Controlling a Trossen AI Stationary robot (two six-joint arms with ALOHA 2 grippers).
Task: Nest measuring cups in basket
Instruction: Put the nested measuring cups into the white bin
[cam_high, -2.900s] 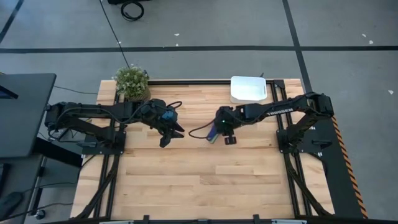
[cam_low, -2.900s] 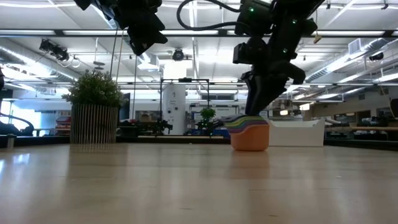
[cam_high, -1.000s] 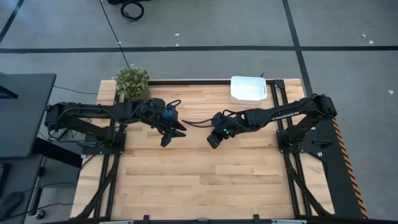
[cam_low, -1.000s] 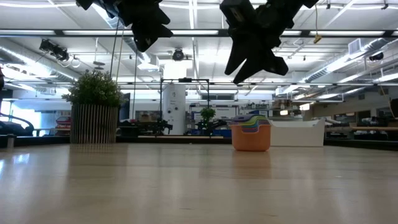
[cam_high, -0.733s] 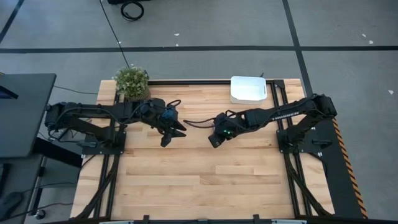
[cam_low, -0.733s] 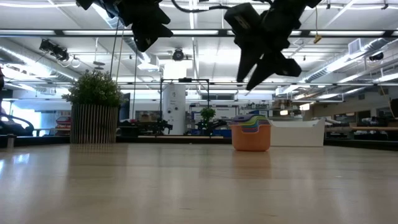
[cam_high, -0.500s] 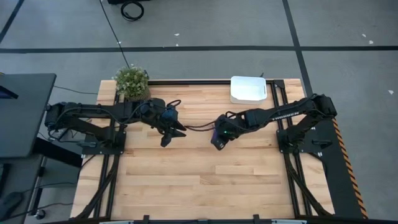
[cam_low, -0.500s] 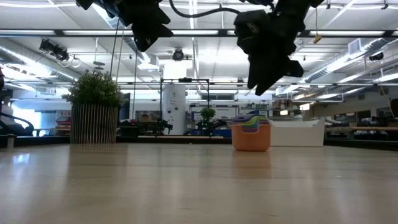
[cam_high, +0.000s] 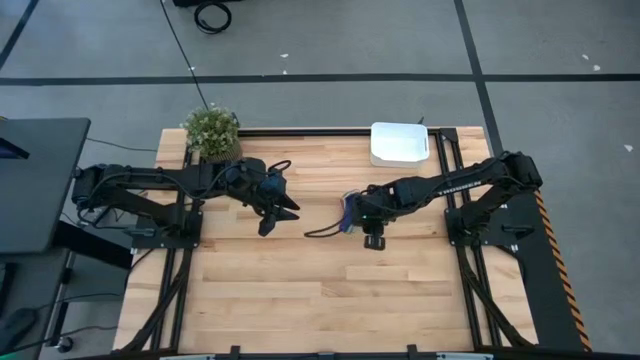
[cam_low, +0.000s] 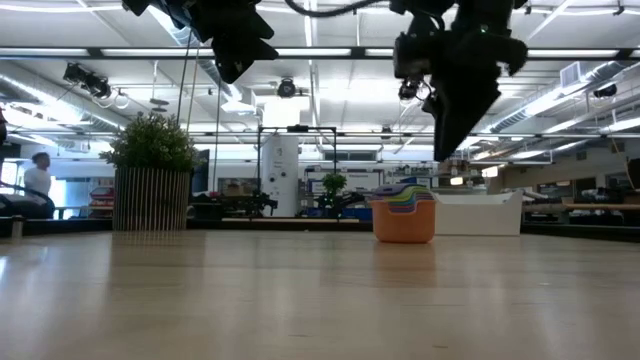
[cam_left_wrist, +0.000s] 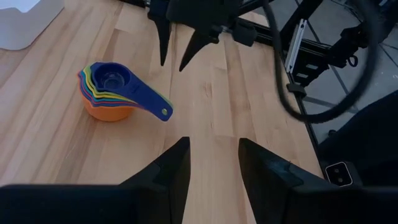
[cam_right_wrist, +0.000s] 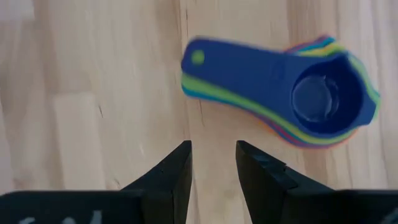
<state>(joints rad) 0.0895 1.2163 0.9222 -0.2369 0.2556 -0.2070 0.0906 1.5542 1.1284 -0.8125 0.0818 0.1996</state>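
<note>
Hovering open and empty, right gripper (cam_right_wrist: 212, 163) above nested measuring cups (cam_right_wrist: 292, 96); left gripper (cam_left_wrist: 213, 163) open, apart

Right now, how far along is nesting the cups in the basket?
Done: the measuring cups sit nested in one stack on the table. In hand: nothing; the right gripper hangs open above the stack, the left gripper waits open. Left: moving the stack into the empty basket.
</note>
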